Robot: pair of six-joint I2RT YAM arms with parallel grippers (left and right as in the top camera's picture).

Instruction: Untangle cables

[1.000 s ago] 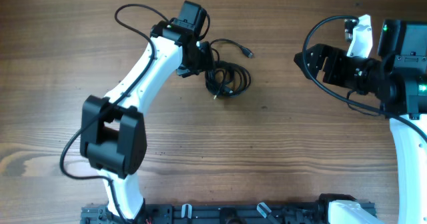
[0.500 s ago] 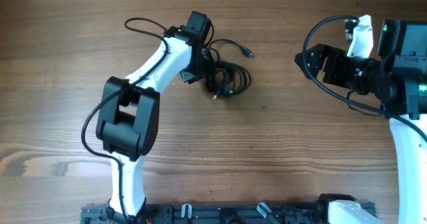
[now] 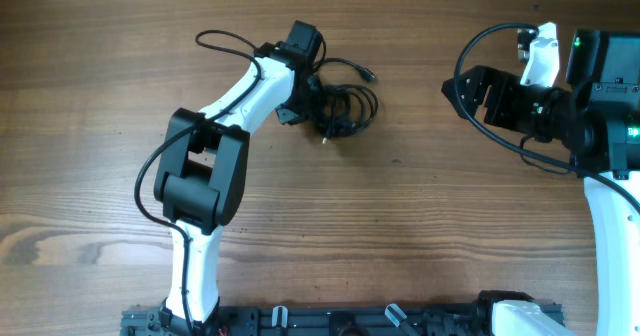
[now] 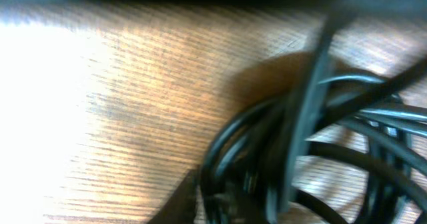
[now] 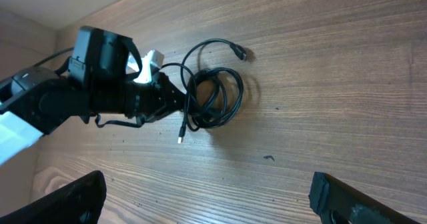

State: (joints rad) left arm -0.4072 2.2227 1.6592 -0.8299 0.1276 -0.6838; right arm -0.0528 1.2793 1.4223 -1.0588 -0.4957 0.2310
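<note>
Black cords, the cables [image 3: 343, 109], lie in one overlapping coil on the wooden surface [image 3: 420, 236], about at the middle and toward the far edge. One tail curves out of the coil to a small plug [image 3: 371, 77]. A second short end [image 3: 324, 139] pokes out on the near side. No cord has been drawn free of the others, so by my reading the untangling has barely begun: the whole knot of loops is left to be opened and each cord laid apart.

The left arm [image 3: 245, 91] reaches to the coil's left side, with the left jaws in among the loops. Its wrist view is blurred and filled with dark strands close to the lens. These jaws are closing on strands of the coil.

The right arm [image 3: 605, 236] hangs well apart from the coil, over bare wood on the right. The right jaws are released with nothing between them, their two fingers [image 5: 73, 197] showing at opposite lower corners of the wrist view.

No box, tray or other container appears in any view, so there is nothing for the cords to go into.
</note>
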